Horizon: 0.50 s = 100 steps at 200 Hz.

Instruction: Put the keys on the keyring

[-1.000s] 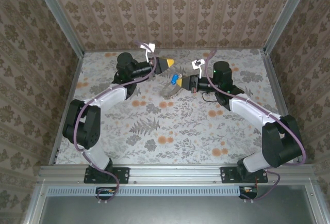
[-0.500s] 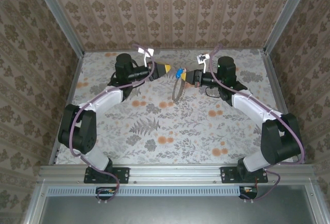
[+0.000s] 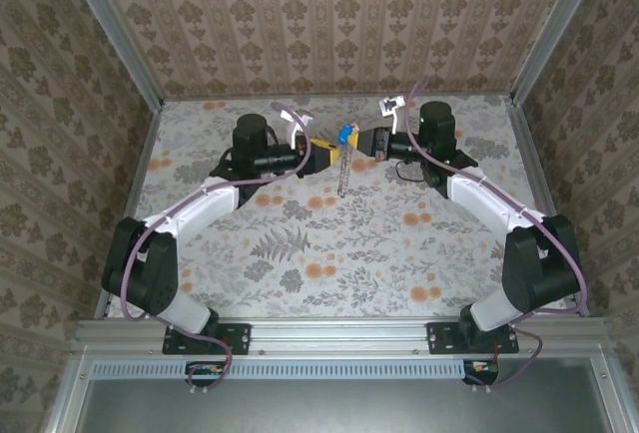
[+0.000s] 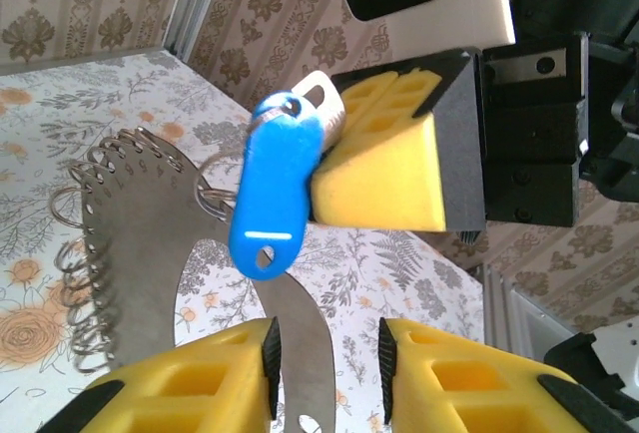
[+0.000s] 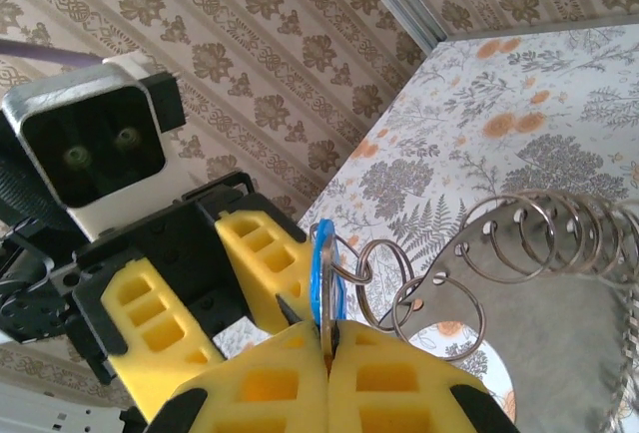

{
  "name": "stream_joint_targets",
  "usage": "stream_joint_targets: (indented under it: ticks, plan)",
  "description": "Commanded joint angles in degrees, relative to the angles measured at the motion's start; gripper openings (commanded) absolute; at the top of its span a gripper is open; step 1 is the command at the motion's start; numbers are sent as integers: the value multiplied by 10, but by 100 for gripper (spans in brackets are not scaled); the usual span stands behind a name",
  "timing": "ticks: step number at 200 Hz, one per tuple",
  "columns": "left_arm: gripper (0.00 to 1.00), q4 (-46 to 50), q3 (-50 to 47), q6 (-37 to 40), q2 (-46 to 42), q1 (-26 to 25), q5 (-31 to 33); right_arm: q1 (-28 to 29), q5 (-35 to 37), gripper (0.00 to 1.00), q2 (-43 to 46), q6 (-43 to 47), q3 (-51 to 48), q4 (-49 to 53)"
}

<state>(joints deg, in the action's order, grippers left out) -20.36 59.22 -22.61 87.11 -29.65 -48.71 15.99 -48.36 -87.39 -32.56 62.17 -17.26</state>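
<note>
Taking hold of the keyring with the left claw looks like the step in hand. The right claw (image 5: 326,341) is pressed together on the keys (image 4: 275,184), pinching the blue head edge-on. The left claw (image 4: 327,348) stands spread, its yellow pads (image 4: 180,393) on either side of the lower limb of the keyring (image 4: 140,243), with a gap showing beside the metal. Both claws meet in the air over the far middle of the counter (image 3: 379,243), and in the top view the keyring hangs down below them.

Small wire rings (image 4: 93,253) line the keyring's edge, and a couple of them run between it and the blue head. Whether the key's own ring is fully threaded on I cannot tell.

To do this well, the right pinch has to carry everything, so I judge it should not slacken at all. The left claw would best go on in around the flat metal and close on it, so neither pad catches a wire ring. It should go slowly — the keyring hangs like a pendulum and will likely swing and twist if it is knocked. A snag could tug the smooth plastic head out from between the foam pads.

A light grip first, then a pause, would show whether the left claw has the metal — better found out there than after the arms have moved on.
</note>
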Motion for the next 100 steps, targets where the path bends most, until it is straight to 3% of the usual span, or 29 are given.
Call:
stream_joint_targets:
  ticks: [1, 62, 100]
  plan:
    - [34, 17, -18, 40, -28, -20, 49, -2, 2, 0, -5, 0, 26, -3]
    - [37, 30, -38, 78, -46, -59, 198, -3, 1, 0, 0, -8, 29, -8]
    - [38, 17, -39, 77, -37, -59, 208, -2, 0, 0, 3, -11, 29, -12]
